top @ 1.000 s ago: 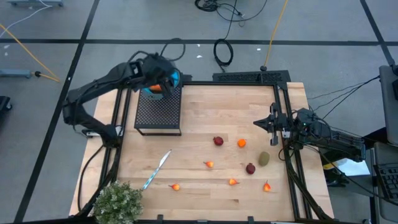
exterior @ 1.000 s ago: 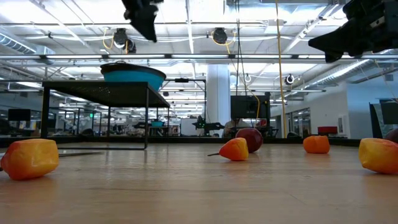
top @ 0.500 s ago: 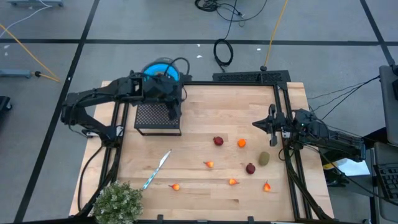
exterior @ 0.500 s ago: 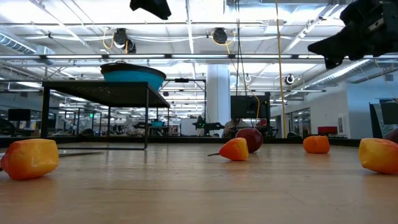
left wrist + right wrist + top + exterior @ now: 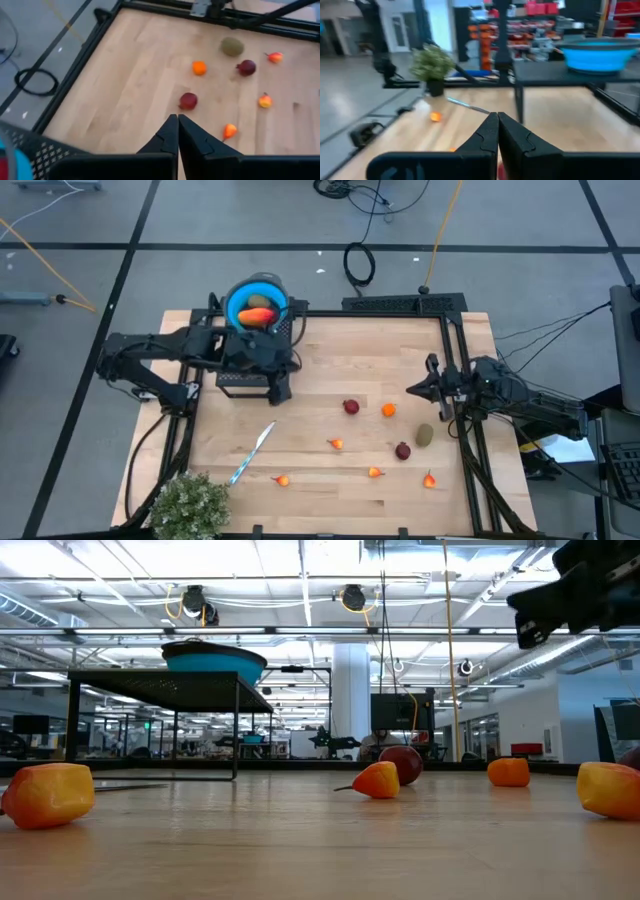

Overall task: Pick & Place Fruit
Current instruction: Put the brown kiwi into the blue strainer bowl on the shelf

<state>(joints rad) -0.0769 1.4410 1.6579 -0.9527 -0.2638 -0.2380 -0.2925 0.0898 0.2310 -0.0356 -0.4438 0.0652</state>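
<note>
Nearest the low camera, an orange-yellow fruit lies on the bench, with a red-orange piece, a dark red ball and an orange bit further back. From above, the loose fruit is scattered over the middle and right of the bench, an olive-brown oval among it; two pieces already sit in the blue bowl on the black mesh stand at the back left.

The left gripper hangs over the stand's front edge, fingers pressed together and empty. The right gripper waits near the right rail, fingers together too, holding nothing.

Likely risks: round pieces may roll when nudged by closed fingers, and the left arm could clip the stand or tip the bowl as it leaves.

The bench is pale wood within a black frame, with a knife and a green plant at the front left. Beyond lies grey floor with cables and a bright open hall.
</note>
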